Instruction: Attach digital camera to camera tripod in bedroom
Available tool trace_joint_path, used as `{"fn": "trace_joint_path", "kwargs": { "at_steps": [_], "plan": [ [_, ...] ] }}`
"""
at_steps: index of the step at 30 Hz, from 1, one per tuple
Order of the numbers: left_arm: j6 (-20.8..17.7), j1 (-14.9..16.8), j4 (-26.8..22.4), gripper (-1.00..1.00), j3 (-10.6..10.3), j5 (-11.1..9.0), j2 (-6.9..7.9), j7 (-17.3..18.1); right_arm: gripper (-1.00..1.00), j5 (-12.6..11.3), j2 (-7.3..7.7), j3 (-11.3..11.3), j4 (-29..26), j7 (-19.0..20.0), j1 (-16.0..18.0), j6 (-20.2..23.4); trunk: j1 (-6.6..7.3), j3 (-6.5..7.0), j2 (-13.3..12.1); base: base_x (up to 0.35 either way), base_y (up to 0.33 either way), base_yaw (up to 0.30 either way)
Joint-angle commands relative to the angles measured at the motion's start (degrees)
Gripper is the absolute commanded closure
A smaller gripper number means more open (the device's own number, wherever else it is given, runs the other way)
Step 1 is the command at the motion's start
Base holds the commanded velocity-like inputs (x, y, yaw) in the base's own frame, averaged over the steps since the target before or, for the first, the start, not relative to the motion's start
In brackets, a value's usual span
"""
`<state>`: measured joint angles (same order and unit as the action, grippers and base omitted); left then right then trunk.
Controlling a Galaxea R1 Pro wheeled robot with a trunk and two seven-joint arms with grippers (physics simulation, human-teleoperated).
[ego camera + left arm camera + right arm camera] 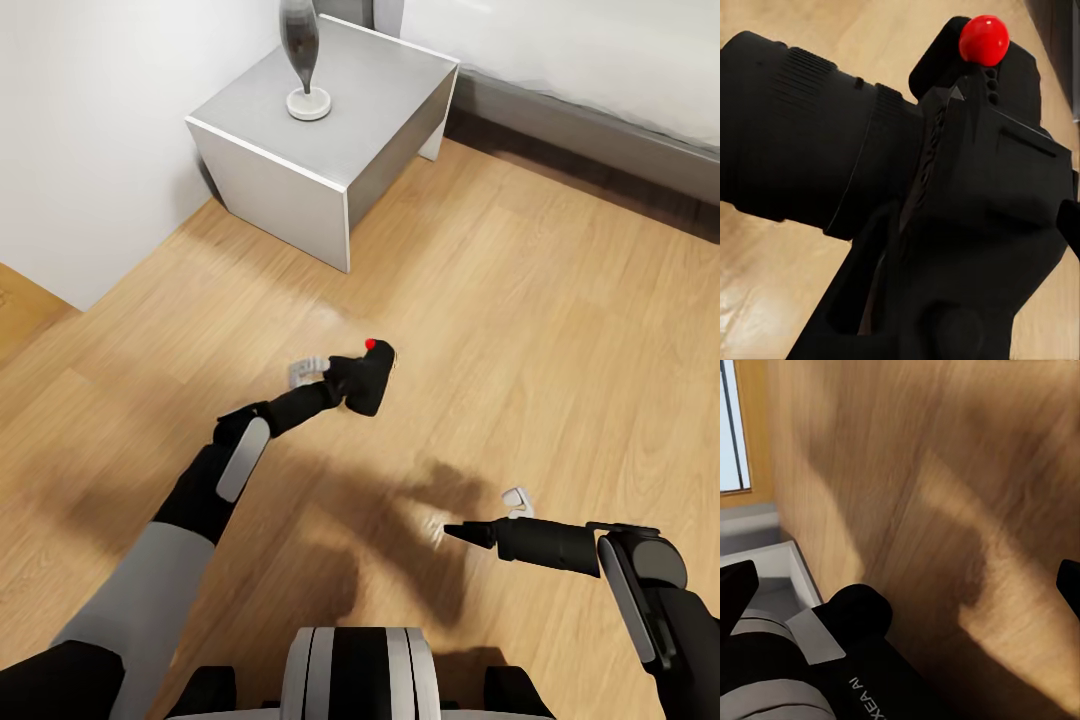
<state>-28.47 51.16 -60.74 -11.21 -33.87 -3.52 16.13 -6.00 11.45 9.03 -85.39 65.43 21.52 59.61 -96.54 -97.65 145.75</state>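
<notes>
The digital camera (368,380) is a chunky black body with a red dot button (371,344) on top. It hangs above the light wood floor (560,330), with my left gripper (345,385) shut on it. In the left wrist view the digital camera (967,187) sits very close, lens barrel to one side and red button (984,40) uppermost. My right gripper (458,532) hovers low over the floor nearer my base, open and holding nothing. In the right wrist view the right gripper (902,583) has its fingertips (736,589) spread to the frame's edges. The camera tripod is out of view.
A white bedside table (380,120) stands ahead on the left against the pale wall (90,150), with a dark glossy vase (300,40) on it. The grey bed with its white mattress (600,60) runs along the far right. Open wood floor lies between.
</notes>
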Motion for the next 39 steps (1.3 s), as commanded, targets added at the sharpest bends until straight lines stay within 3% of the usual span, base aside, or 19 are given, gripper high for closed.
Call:
{"fn": "trace_joint_path", "kwargs": {
  "at_steps": [1,5,9,18,23,29,35,36,39],
  "plan": [
    [-0.18,-0.12,-0.57,1.00,0.03,-0.32,-0.01,-0.67,-1.00,-0.29,0.02,0.02,-0.01,-0.04,0.02,0.39,0.01,-0.03,0.01,0.000,0.000,0.000],
    [0.44,-1.33,-2.24,1.00,0.04,-0.64,0.00,-1.66,-1.00,-0.31,0.08,0.02,-0.02,-0.04,0.02,0.39,0.01,-0.03,0.01,0.000,0.000,0.000],
    [0.59,-3.32,-3.54,1.00,0.04,-2.52,0.05,-2.07,-1.00,-0.35,0.13,0.02,-0.03,-0.04,0.02,0.39,0.01,-0.03,0.01,0.000,0.000,0.000],
    [0.25,-6.00,-8.39,1.00,-0.01,-11.42,0.35,-2.13,-1.00,-0.41,0.15,0.02,-0.04,-0.04,0.02,0.39,0.01,-0.03,0.01,0.000,0.000,0.000],
    [-1.24,-7.39,-12.58,1.00,-0.58,-12.97,0.33,-2.29,-1.00,-0.41,0.15,0.02,-0.04,-0.04,0.02,0.39,0.01,-0.03,0.01,0.000,0.000,0.000],
    [-7.20,-8.05,-13.32,1.00,-3.14,-13.56,0.17,-2.54,-1.00,-0.41,0.15,0.02,-0.04,-0.04,0.02,0.39,0.01,-0.03,0.01,0.000,0.000,0.000],
    [-12.27,-8.16,-11.43,1.00,-5.28,-13.26,-0.24,-8.46,-1.00,-0.41,0.15,0.02,-0.04,-0.04,0.02,0.39,0.01,-0.03,0.01,0.000,0.000,0.000],
    [-14.05,-8.17,-10.91,1.00,-5.66,-13.30,-0.38,-11.60,-1.00,-0.41,0.12,0.02,-0.04,-0.04,0.02,0.39,0.01,-0.03,0.01,0.000,0.000,0.000],
    [-17.85,-8.18,-10.21,1.00,-6.32,-13.37,-0.98,-16.76,-1.00,-0.40,0.05,0.02,-0.07,-0.04,0.02,0.39,0.01,-0.03,0.01,0.000,0.000,0.000]
  ]
}}
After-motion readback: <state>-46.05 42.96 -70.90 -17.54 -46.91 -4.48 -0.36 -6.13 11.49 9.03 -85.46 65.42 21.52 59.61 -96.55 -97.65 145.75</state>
